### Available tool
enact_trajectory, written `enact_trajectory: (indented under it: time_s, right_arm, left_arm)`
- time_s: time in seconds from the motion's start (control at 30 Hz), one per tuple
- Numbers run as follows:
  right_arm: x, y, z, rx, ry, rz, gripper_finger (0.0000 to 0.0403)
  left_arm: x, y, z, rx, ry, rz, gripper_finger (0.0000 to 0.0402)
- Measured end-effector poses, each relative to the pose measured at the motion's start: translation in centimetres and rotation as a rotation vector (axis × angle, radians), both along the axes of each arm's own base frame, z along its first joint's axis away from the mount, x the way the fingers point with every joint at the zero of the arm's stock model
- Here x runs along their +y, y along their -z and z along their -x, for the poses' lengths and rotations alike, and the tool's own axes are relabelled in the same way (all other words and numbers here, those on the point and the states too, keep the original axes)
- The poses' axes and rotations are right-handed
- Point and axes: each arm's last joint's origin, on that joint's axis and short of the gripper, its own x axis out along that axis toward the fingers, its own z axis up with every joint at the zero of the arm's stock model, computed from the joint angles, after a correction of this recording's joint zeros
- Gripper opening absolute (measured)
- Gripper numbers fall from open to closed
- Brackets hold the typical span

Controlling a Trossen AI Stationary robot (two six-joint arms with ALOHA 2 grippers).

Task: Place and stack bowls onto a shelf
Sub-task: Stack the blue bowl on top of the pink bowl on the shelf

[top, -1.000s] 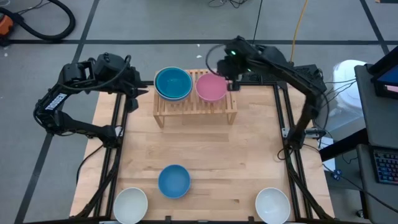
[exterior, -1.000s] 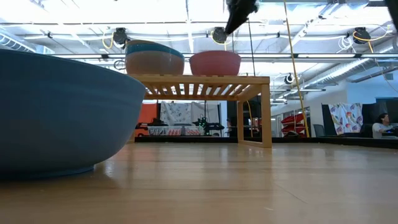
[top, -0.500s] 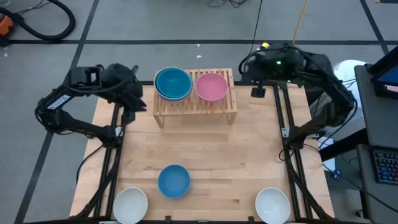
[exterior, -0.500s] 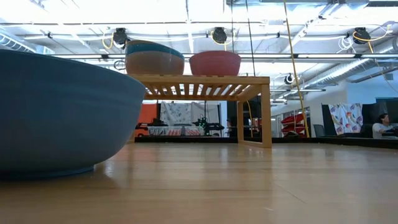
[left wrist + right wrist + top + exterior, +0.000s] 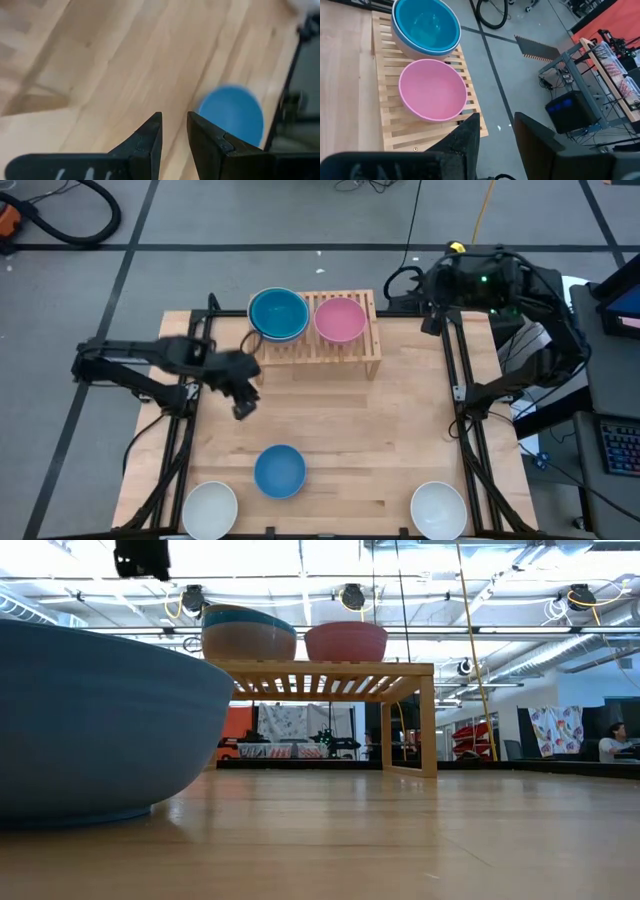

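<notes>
Bowls are sitting in two groups, and we are seeing the nearest first: a white bowl at the table's near left corner, another white bowl at the near right corner, and a blue bowl just beyond them, standing alone on the bare wood. Over the middle of the table, left of centre, our left gripper is hanging above the wood with its fingers standing a narrow gap apart and gripping nothing; the blue bowl is showing ahead of it in its wrist view. Farther back, the slatted wooden shelf is carrying a teal bowl nested in a stack on its left half and a pink bowl beside it on the right half, the two nearly touching. Beyond the shelf's right end, at the table's far right corner, our right gripper is waiting with its fingers slightly parted and empty.
</notes>
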Motion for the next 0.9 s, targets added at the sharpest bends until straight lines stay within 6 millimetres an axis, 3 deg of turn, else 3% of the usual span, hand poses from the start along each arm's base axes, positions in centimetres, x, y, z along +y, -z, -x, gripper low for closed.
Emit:
enact_trajectory:
  time_s: [0.23,0.6,0.9]
  right_arm:
    - [0.2,-0.3,0.8,-0.020,-0.003,0.005,0.0116]
    - [0.4,-0.5,1.3,0.012,-0.046,0.061,0.0116]
    - [0.4,-0.5,1.3,0.015,-0.048,0.065,0.0116]
  left_arm:
    - [-4.1,3.2,-1.8,-0.114,-0.156,0.002,0.0095]
    - [-9.6,8.1,-3.6,0.047,-0.231,-0.029,0.0095]
    - [-12.0,11.5,-4.6,0.193,-0.197,-0.015,0.0095]
